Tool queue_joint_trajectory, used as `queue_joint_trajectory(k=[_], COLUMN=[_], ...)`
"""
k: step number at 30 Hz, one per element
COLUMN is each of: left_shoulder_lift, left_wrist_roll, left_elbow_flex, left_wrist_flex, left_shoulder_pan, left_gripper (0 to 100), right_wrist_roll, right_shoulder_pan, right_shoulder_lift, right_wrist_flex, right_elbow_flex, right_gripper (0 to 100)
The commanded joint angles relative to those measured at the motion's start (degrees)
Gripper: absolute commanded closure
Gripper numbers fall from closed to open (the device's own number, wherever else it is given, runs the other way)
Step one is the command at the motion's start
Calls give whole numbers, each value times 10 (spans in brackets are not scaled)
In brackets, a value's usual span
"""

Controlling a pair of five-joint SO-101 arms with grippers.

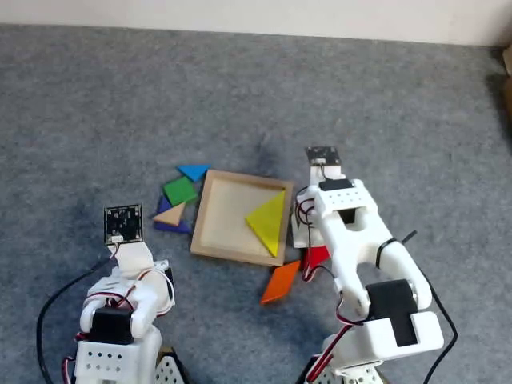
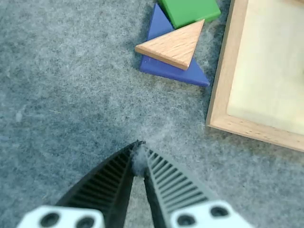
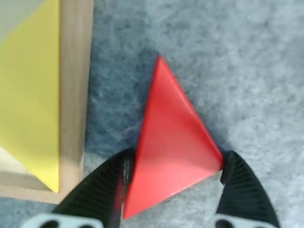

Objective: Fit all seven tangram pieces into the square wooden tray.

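Grey carpeted tabletop under both arms. At centre, between the arms: square wooden tray, lying flat. Holds one piece, a yellow triangle, set against the rim on the right arm's side. Outside the tray, on the left arm's side, a cluster of four: light blue triangle, green square, natural wood triangle and dark blue triangle. Wood triangle resting partly on top of the dark blue one; green square overlapping the same piece. Near the tray's corner by the right arm, orange parallelogram, flat on the carpet, just beside the rim. Close to it, red triangle, just beside the tray's outer edge and clamped by the right gripper, one finger on each side. Left gripper closed on nothing, tips together at the carpet, near the cluster and apart from the tray.
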Motion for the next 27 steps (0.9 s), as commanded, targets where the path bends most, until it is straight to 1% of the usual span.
queue_joint_trajectory(k=[1,3,6,11,18,23,27], left_shoulder_lift=[-2,-2,-2,-2,-2,-2,-2], left_wrist_roll=[-4,-4,-4,-4,-4,-4,-4], left_elbow_flex=[11,11,11,11,11,11,11], left_wrist_flex=[3,3,3,3,3,3,3], left_shoulder_pan=[-4,-4,-4,-4,-4,-4,-4], left_gripper=[995,995,995,995,995,995,995], right_wrist_roll=[8,27,36,52,54,76,80], right_shoulder_pan=[-7,-7,-7,-7,-7,-5,31], right_shoulder_lift=[-22,-62,-120,-174,-184,-184,-184], right_wrist_flex=[-4,-4,-7,-7,-3,-3,-3], right_elbow_flex=[7,9,42,69,68,65,65], right_gripper=[818,818,834,857,858,860,861])
